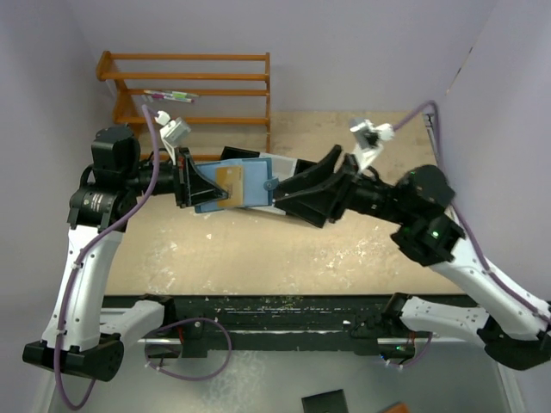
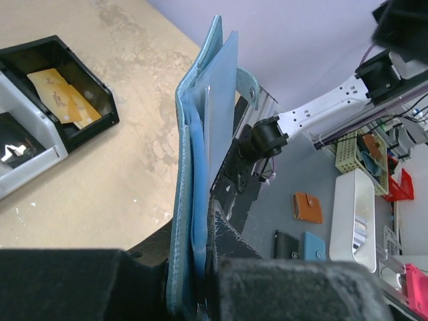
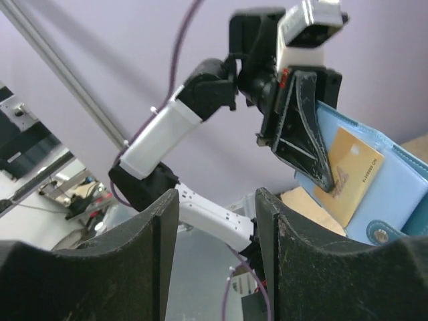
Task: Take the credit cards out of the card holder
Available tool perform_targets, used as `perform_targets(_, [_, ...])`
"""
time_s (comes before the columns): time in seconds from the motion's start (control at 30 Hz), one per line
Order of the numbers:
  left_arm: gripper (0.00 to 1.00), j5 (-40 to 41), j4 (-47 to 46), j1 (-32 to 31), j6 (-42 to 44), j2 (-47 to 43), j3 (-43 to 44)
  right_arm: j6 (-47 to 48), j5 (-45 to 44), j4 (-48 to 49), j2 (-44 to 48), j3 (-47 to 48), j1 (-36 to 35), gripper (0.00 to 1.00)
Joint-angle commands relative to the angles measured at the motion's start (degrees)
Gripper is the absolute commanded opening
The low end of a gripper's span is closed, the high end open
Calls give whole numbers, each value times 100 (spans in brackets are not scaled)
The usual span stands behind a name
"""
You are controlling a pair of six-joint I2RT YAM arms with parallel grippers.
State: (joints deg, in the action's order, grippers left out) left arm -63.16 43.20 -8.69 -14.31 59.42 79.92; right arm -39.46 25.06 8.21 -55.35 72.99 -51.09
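Note:
My left gripper (image 1: 209, 185) is shut on the blue card holder (image 1: 254, 185) and holds it open above the table. It grips the holder's left part. A gold-tan credit card (image 1: 230, 181) lies in the holder and sticks partly out of its pocket. In the left wrist view the holder (image 2: 190, 200) is edge-on between my fingers. My right gripper (image 1: 280, 193) is open and empty, just right of the holder's right edge. In the right wrist view the holder (image 3: 401, 194) and the card (image 3: 354, 170) lie past the open fingers (image 3: 291, 254), up to the right.
A black-and-white tray (image 2: 80, 63) lies on the table under the holder. One black compartment holds gold-tan cards (image 2: 60, 100). A wooden rack (image 1: 194, 90) stands at the back left. Purple walls close in the table's sides and back.

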Motion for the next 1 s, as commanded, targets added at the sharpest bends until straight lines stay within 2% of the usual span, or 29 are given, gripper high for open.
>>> perform_targets(0.0, [0, -222, 32, 16, 253, -98, 96, -414, 618, 610, -717, -61, -36, 52])
perform_targets(0.3, [0, -1625, -238, 18, -86, -198, 31, -428, 773, 573, -1069, -303, -24, 50])
perform_targets(0.53, [0, -2072, -877, 19, -722, -295, -137, -415, 863, 850, -974, -505, -21, 49])
perform_targets(0.77, [0, -2236, -1360, 16, -1233, -354, -242, -614, 1019, 1543, -1395, -227, -23, 38])
perform_targets(0.97, [2, -2329, -1431, 16, -1340, -438, -241, -677, 1029, 1593, -1260, -416, -26, 20])
